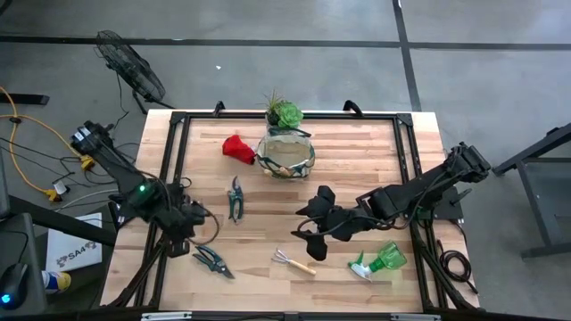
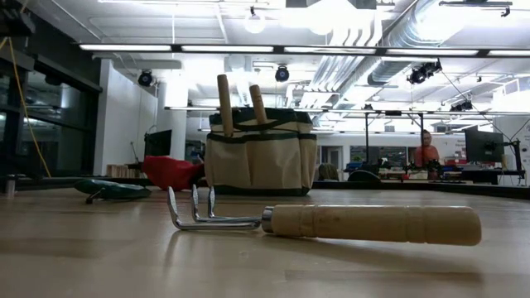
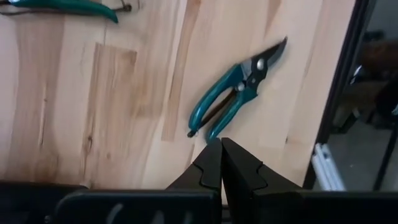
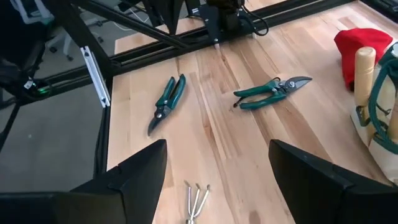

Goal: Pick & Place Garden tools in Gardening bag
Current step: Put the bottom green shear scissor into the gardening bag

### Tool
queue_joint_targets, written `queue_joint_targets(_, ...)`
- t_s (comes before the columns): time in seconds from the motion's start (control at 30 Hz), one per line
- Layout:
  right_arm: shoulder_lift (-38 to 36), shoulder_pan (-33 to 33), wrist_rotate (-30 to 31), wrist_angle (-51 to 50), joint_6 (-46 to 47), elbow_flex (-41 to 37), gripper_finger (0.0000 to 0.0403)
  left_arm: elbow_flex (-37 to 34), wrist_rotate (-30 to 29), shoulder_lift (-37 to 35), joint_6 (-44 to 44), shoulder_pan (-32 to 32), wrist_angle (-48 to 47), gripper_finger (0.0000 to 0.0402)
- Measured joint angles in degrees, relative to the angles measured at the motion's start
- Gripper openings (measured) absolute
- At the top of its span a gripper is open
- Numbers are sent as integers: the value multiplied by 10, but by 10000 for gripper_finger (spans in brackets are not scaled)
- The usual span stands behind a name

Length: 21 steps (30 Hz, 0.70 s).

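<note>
The gardening bag [image 1: 285, 157] stands at the table's far middle with two wooden trowel handles [image 2: 225, 103] sticking up out of it. A red glove [image 1: 238, 147] lies to its left. One pair of pruning shears [image 1: 235, 198] lies left of centre, another [image 1: 212, 261] near the front left. The hand rake [image 1: 293, 261] lies flat near the front edge, and the green spray bottle [image 1: 379, 261] lies on its side to its right. My left gripper [image 1: 183, 245] is shut and empty beside the front-left shears [image 3: 239, 90]. My right gripper [image 1: 303, 218] is open and empty above the table, just beyond the rake [image 4: 196, 199].
A green succulent [image 1: 284, 113] stands at the far edge behind the bag. A black frame [image 1: 178, 143] runs around the tabletop. Bare wood lies between the shears and the rake. A person [image 2: 426, 149] shows far off in the room behind the table.
</note>
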Motion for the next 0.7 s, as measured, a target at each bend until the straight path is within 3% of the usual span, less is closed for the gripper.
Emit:
queue_joint_targets(0.13,0,0,0,-1,-23,0,274,0,-1,40,-1,-29,0,34)
queue_joint_targets(0.43,0,0,0,-6,-30,0,274,0,-3,144,36,-69,-4,167)
queue_joint_targets(0.7,0,0,-21,-30,-25,0,274,-5,-44,198,50,-99,15,169)
